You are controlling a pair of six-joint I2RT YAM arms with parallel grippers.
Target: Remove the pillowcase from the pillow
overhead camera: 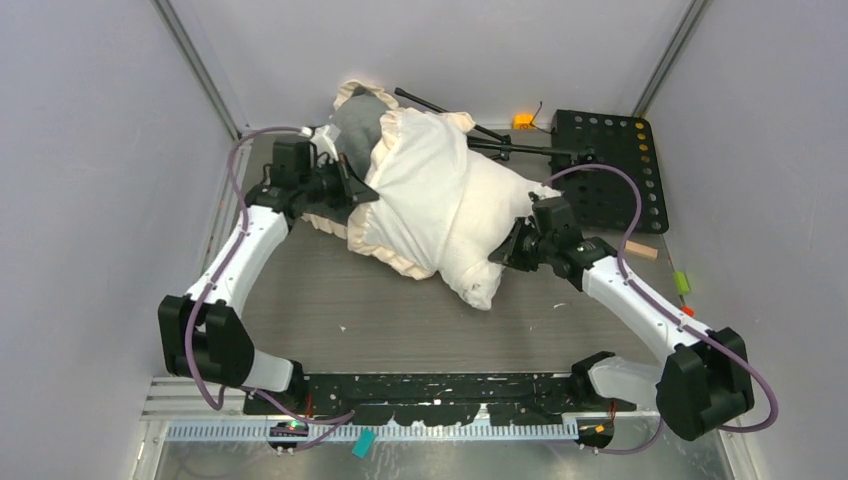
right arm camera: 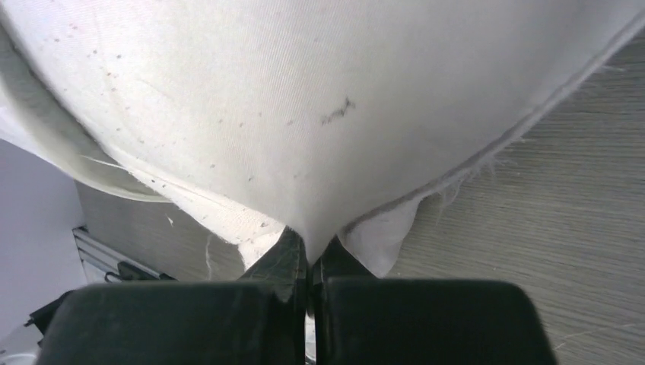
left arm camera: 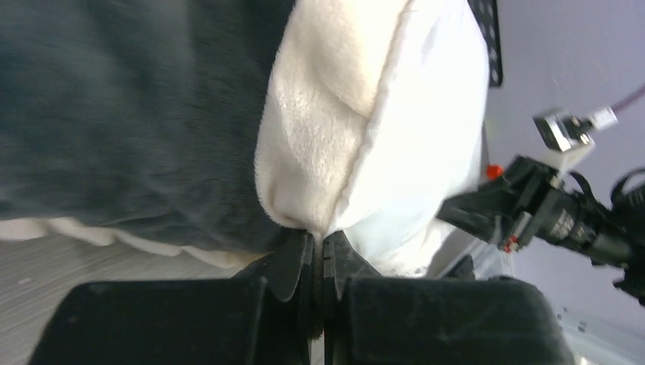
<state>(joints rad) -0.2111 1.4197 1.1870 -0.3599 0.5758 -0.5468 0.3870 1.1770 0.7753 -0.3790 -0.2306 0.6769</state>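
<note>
Nearest, the left tool (left arm camera: 319, 255) pinches the pillowcase (left arm camera: 327, 114) frill; the right tool (right arm camera: 308, 258) pinches a corner of the pillow (right arm camera: 304, 99). Toward the tabletop's (overhead camera: 400, 320) back, the pillow lies roughly half out, far end yet to free.

Saw dark grey plush on 1 face of the pillowcase (left arm camera: 114, 114), cream-white on the other, with a cream frill. Found the pillow (right arm camera: 304, 91) plain off-white, peppered with faint dark specks and 1 small dark smudge. Noted black on the left gripper (left arm camera: 318, 242) and the right gripper (right arm camera: 308, 249) alike. Marked the left arm (overhead camera: 245, 240) and the right arm (overhead camera: 630, 290) as white with black joints, each with a purple cable (overhead camera: 215, 290). Made out grey wood-grain streaks on the table (overhead camera: 400, 330), black on the perforated board (overhead camera: 610, 170), orange on a small part (overhead camera: 523, 122), tan on a block (overhead camera: 641, 251), green on a short stick (overhead camera: 681, 283), teal on a tag (overhead camera: 363, 443). Read the walls (overhead camera: 90, 150) as pale lilac-grey.
</note>
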